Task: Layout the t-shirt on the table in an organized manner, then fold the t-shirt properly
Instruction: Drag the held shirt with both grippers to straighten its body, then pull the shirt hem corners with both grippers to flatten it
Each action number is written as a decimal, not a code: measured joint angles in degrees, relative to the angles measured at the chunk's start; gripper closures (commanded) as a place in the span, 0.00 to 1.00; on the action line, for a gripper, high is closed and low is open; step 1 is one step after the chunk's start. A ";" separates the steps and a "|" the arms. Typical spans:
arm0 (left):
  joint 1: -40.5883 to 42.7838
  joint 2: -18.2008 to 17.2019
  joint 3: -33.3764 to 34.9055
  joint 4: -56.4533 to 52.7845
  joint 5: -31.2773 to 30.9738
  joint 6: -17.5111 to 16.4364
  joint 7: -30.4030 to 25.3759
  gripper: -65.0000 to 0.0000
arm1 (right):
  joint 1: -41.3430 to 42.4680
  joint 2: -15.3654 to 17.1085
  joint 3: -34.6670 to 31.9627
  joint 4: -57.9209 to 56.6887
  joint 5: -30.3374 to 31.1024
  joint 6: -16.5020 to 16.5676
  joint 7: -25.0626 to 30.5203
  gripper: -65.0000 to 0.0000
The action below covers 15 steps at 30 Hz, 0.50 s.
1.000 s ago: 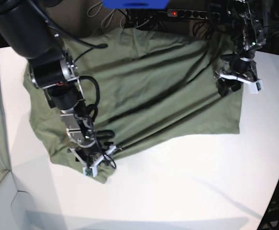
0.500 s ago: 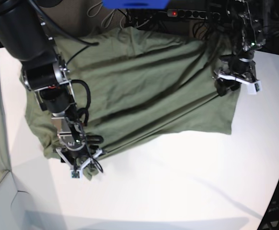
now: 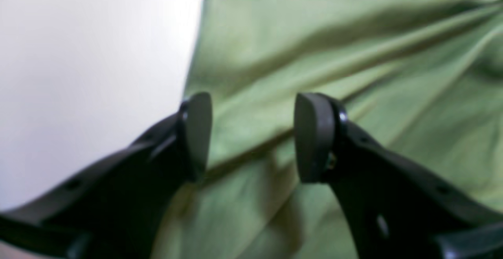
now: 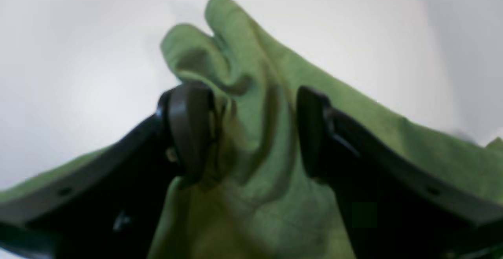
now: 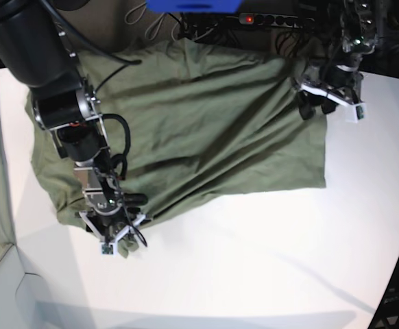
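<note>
A plain olive-green short-sleeved cotton t-shirt [image 5: 199,130] lies spread and rumpled over the far half of the large, smooth white desk [image 5: 268,267], with long diagonal creases running across it from the near left toward the far right; its far edge reaches the desk's far edge, while the near half of the desk is bare. At the shirt's near-left corner, the right tool [image 5: 115,236] is down on the cloth: the right wrist view shows a bunched fold of green fabric [image 4: 251,133] standing up between its two black fingers [image 4: 188,129], pressed against the one finger, with the jaws set apart about the width of that bunch, so it appears clamped on the shirt. Near the desk's far-right corner, the left tool [image 5: 326,103] hangs above the shirt's right edge; in the left wrist view its two black pads [image 3: 196,133] stand apart with flat, creased cloth visible behind the gap and nothing gripped between them. The shirt's edge there runs just beside the left pad, with white desk surface beyond it.
</note>
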 measured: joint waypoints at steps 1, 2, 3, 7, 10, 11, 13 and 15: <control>-1.31 -0.04 0.00 -0.33 0.02 0.02 -0.09 0.49 | 0.00 0.07 0.00 -0.02 0.00 0.00 -0.02 0.46; -2.64 -0.15 -0.02 -1.11 0.11 0.04 0.15 0.49 | 0.00 0.13 0.00 -0.02 0.00 0.00 -0.24 0.46; -4.09 -0.07 -0.85 -2.38 -0.13 -0.52 0.76 0.49 | 0.02 0.17 0.00 0.00 0.00 -0.17 -0.90 0.46; -9.14 0.11 -4.79 -7.19 0.48 0.33 0.68 0.49 | 0.15 0.17 0.04 0.02 0.00 -0.20 -1.88 0.46; -12.28 0.04 -5.33 -11.19 0.22 0.20 0.35 0.49 | 0.15 0.15 0.04 0.04 0.00 -0.20 -1.77 0.46; -13.29 0.02 -5.27 -12.50 0.22 0.22 0.70 0.49 | 0.15 0.13 0.04 0.04 0.00 -0.22 -1.77 0.46; -15.78 -0.04 -5.18 -15.21 0.33 0.26 0.63 0.49 | 0.13 0.15 0.04 0.04 0.00 -0.22 -1.75 0.46; -18.18 0.07 -5.01 -17.51 0.50 0.22 0.79 0.49 | 0.15 0.20 0.04 0.07 0.00 -0.20 -1.75 0.46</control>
